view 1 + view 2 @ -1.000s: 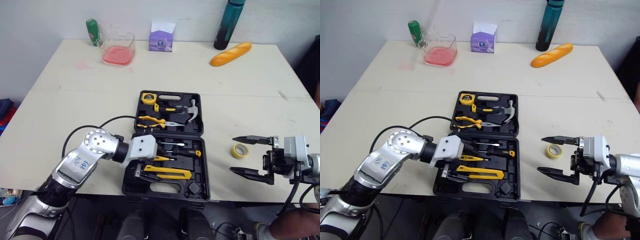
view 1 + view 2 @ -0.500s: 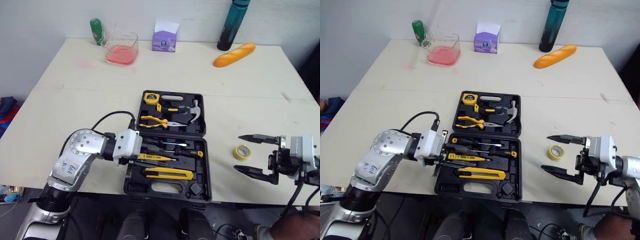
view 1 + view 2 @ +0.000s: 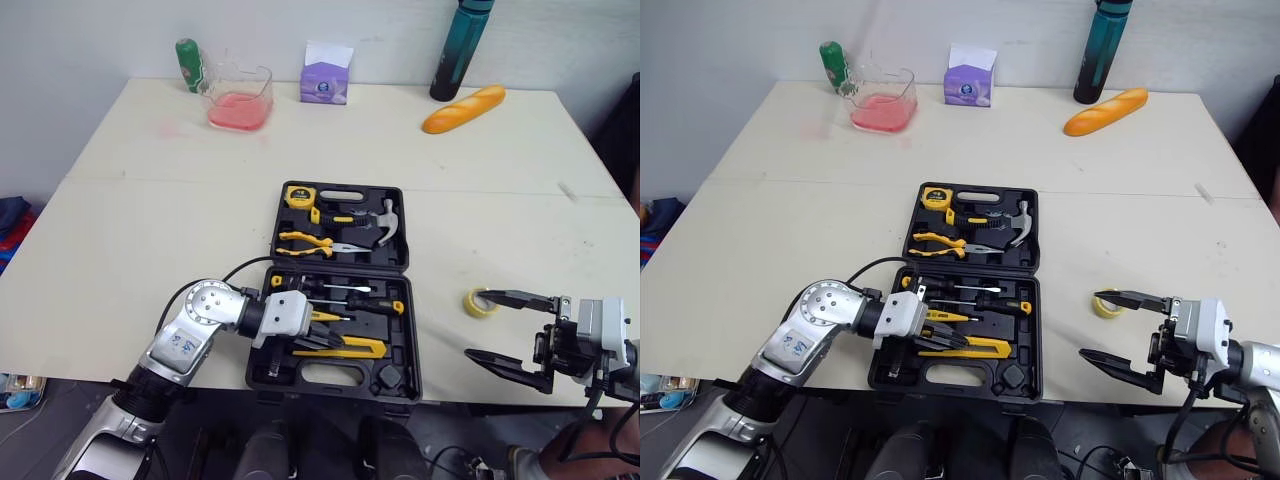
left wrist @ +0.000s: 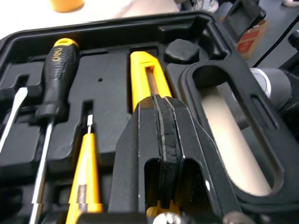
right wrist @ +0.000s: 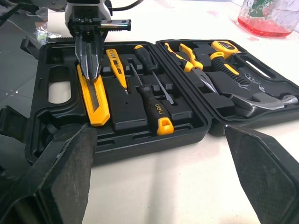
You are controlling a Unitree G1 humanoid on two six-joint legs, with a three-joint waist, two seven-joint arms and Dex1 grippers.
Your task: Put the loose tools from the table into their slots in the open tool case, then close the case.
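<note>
Right gripper [image 3: 478, 323] hangs at the near right edge of the table [image 3: 150, 220], fingers spread wide, holding nothing. The roll of yellow tape [image 3: 480, 302] lies loose on the table just beside my upper fingertip; I cannot tell whether they touch. To its left my left gripper [image 4: 162, 100] is inside the near half of the open tool case [image 3: 372, 326], fingers pressed flat together with nothing seen between them, tip directly over the yellow utility knife [image 4: 145, 74] lying in its slot. Beside the knife: a yellow tester screwdriver [image 4: 84, 168], then a black-handled screwdriver [image 4: 58, 70], both seated. The far half of the case holds the pliers [image 3: 300, 240], hammer [image 3: 375, 225] and tape measure [image 3: 297, 195]. Along the far edge of the table, well apart from the case: green bottle [image 3: 188, 65], glass container [image 3: 236, 98] with red contents, purple tissue box [image 3: 325, 80], teal bottle [image 3: 452, 50], bread loaf [image 3: 462, 108].
</note>
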